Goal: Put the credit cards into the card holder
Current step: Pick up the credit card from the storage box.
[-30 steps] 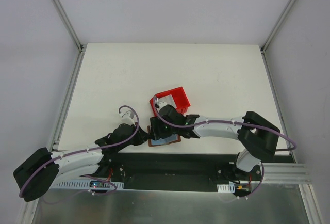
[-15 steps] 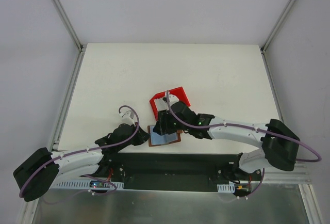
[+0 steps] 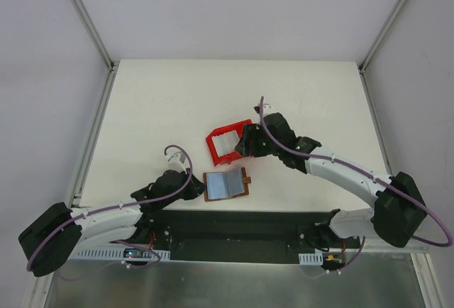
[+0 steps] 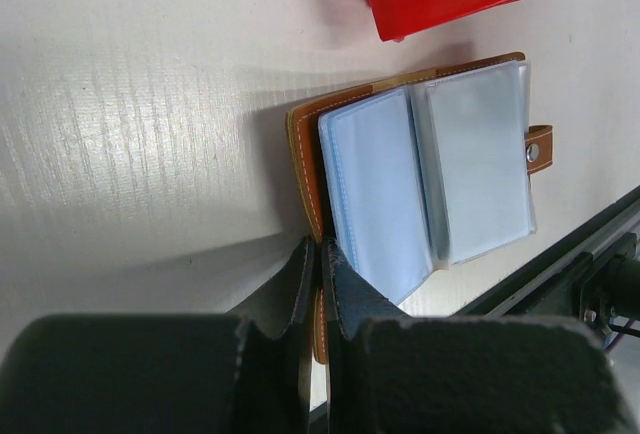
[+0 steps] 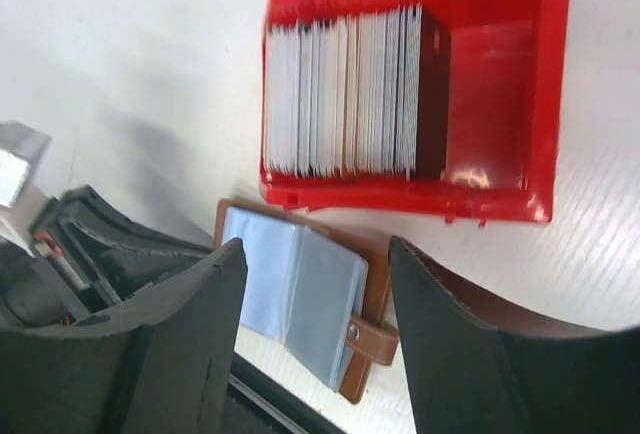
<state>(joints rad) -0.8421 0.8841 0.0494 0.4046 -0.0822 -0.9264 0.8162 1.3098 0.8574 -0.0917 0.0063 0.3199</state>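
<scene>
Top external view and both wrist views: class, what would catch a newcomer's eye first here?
The bright red tray at mid-table, packed with a row of upright credit cards. Just nearer the arms lies the brown card holder, opened flat to show pale blue sleeves, with the left jaws pinched shut on its edge. The right jaws stand open by the tray.

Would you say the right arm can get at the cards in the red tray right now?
Probably yes. The right gripper hangs open beside the red tray, nothing covers the cards standing in it, and the left gripper is pinching the edge of the card holder, clear of the way.
</scene>
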